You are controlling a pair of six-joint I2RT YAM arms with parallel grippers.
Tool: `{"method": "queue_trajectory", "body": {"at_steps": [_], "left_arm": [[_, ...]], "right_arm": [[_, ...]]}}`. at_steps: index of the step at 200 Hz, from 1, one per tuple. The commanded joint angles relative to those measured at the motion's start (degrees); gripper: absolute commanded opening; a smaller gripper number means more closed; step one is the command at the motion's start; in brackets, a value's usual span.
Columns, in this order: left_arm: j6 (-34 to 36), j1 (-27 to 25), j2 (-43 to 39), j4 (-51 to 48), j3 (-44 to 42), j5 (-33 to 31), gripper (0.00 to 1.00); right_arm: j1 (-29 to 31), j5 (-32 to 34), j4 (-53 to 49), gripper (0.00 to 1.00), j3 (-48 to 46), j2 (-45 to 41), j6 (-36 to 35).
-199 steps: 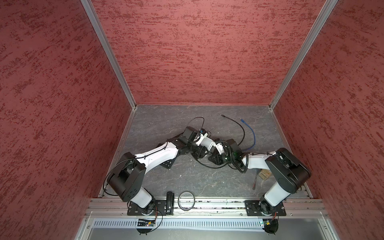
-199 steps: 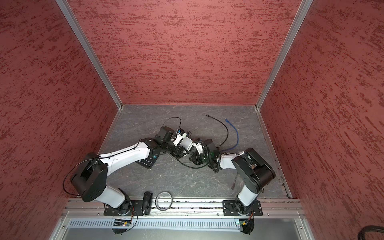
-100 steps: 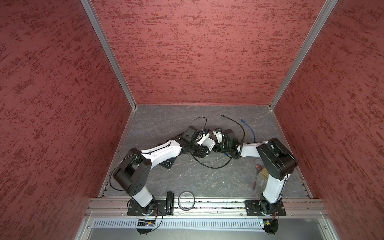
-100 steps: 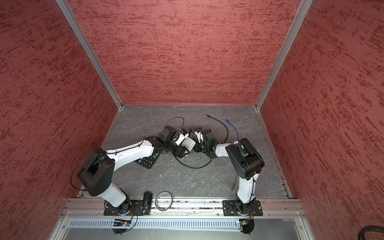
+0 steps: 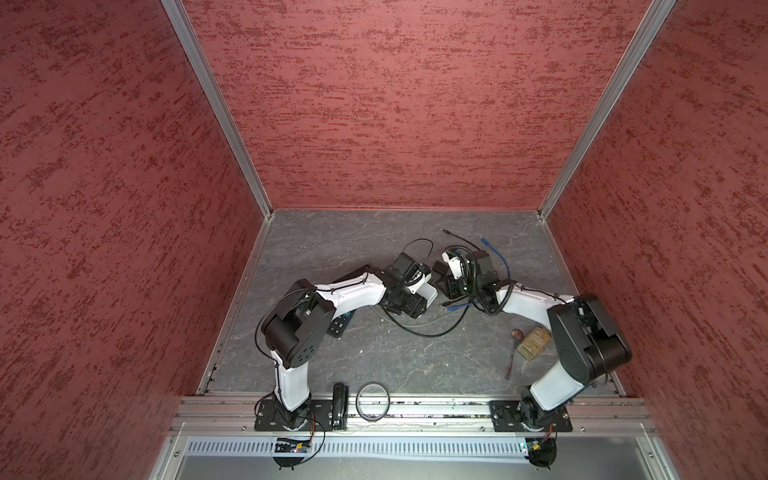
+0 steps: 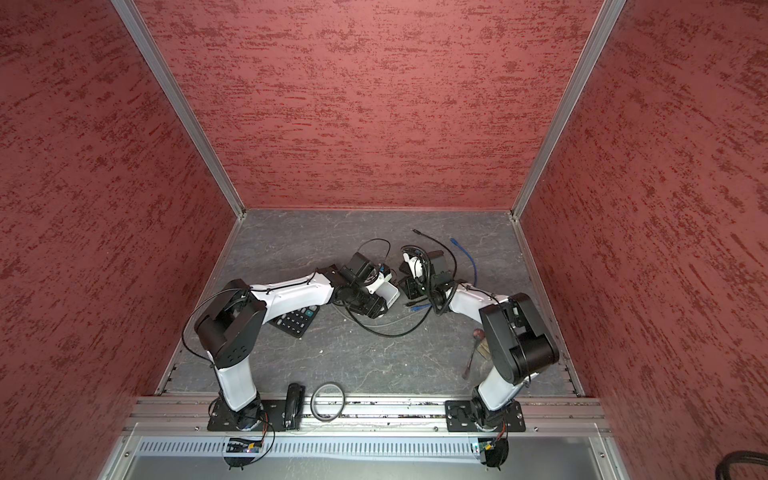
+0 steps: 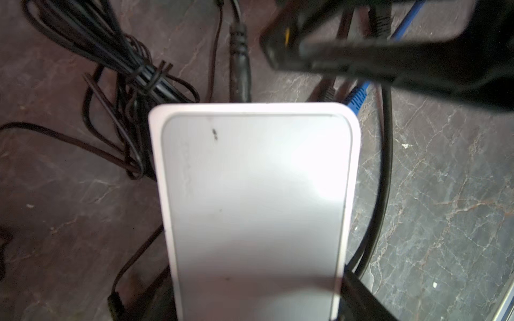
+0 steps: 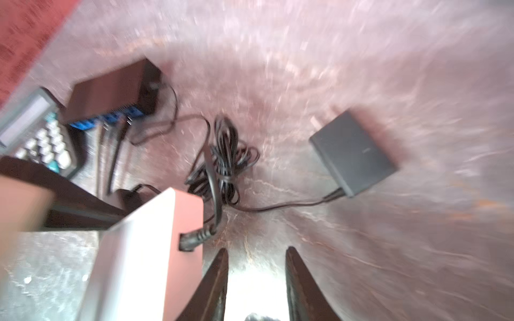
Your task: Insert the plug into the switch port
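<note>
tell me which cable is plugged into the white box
The black cable: its round plug sits in the white box. The blue cable ends loose on the table beside it.

Cord bundle [image 8: 225, 164] and adapter [image 8: 351, 152] clutter the approach beside the switch [image 7: 250, 208].

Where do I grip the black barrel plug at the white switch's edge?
Pinch the plug on its straight moulded body, before the ribbed strain relief, jaws across its axis, coming from the cord side. It sticks straight out of the edge of the white switch; the body looks rigid, the cord would flex.
</note>
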Motion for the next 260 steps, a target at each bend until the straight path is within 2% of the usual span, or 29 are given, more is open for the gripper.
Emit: {"method": "queue_trajectory", "body": {"at_steps": [1, 40, 74, 90, 125, 157, 168, 209, 260], "left_arm": [[0.99, -0.11, 0.03, -0.81, 1.21, -0.69, 0.14], [0.8, -0.39, 3.36, -2.74, 3.2, -4.4, 0.17], [1.49, -1.18, 7.27, -5.76, 6.18, -7.72, 0.21], [2.09, -2.02, 8.69, -7.06, 7.21, -9.03, 0.24], [2.34, -2.85, 11.2, -9.24, 9.1, -10.86, 0.36], [1.89, -2.85, 11.62, -8.97, 9.48, -10.43, 0.52], [1.74, -2.85, 11.5, -8.55, 9.48, -10.26, 0.57], [0.84, -2.32, 10.5, -6.9, 9.6, -8.74, 0.73], [-0.33, -1.24, 8.44, -4.24, 9.4, -5.72, 0.85]], "right_arm": [[-0.71, -0.28, -3.17, 0.36, 2.18, -0.96, -2.86], [-0.81, 4.02, -5.65, 0.36, 5.7, -4.44, -10.0], [-0.77, 5.07, 3.18, 0.4, 1.13, -11.0, -19.26], [-0.81, 5.89, 4.2, 0.43, -0.83, -12.42, -24.05], [-0.83, 11.44, -1.15, 0.43, -1.17, -12.16, -29.71], [-0.76, 8.04, -6.7, 0.43, -2.88, -12.95, -36.03], [-0.79, 6.28, -8.38, 0.43, -4.03, -13.37, -40.41], [-0.82, 7.9, -14.91, 0.43, -5.87, -13.01, -46.8], [-1.11, 4.77, -17.15, 0.42, -6.01, -11.6, -50.24]]}}
